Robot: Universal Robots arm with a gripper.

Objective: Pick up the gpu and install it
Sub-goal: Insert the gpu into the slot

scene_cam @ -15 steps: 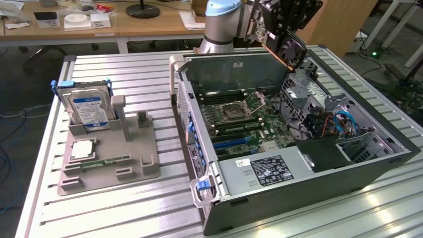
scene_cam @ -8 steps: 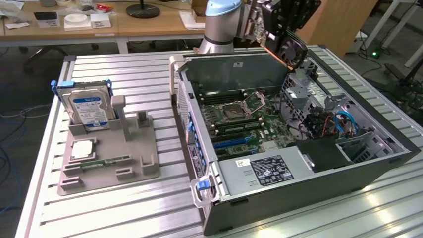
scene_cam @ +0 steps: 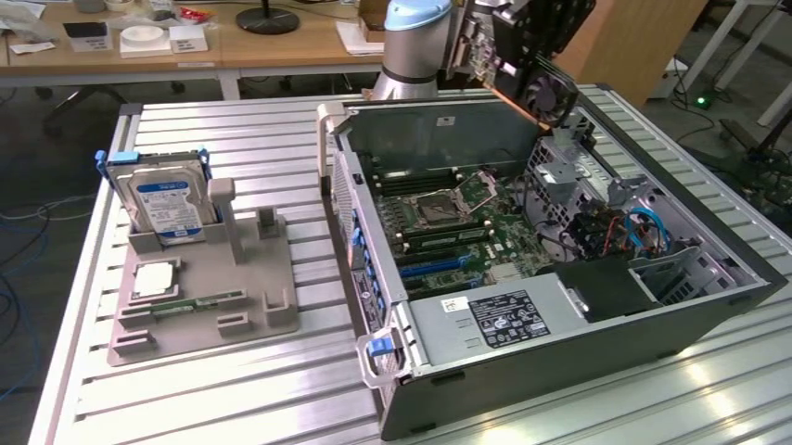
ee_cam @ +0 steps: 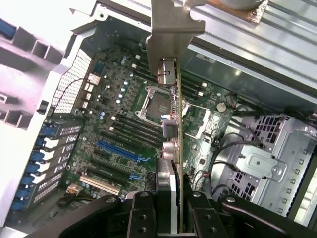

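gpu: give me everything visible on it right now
The gpu is a thin flat card, clamped in the end effector and held in the air above the open computer case. Nothing else seems to touch it. In the exterior view it is tilted, with its black shroud and round fan showing. In the wrist view it is edge-on: silver metal bracket with ports at the far end, a green board edge, and the motherboard below. It is not seated in a slot.

Holds the gpu (scene_cam: 526,69) (ee_cam: 172,124) edge-on in the gripper (ee_cam: 171,210) above the motherboard (scene_cam: 446,222) inside the open computer case (scene_cam: 693,315), lying on the table (scene_cam: 223,389) to the exterior view's right of the parts holder (scene_cam: 210,311), hard drive (scene_cam: 167,204) upright in that holder's far corner, desk (scene_cam: 285,51) behind the table.
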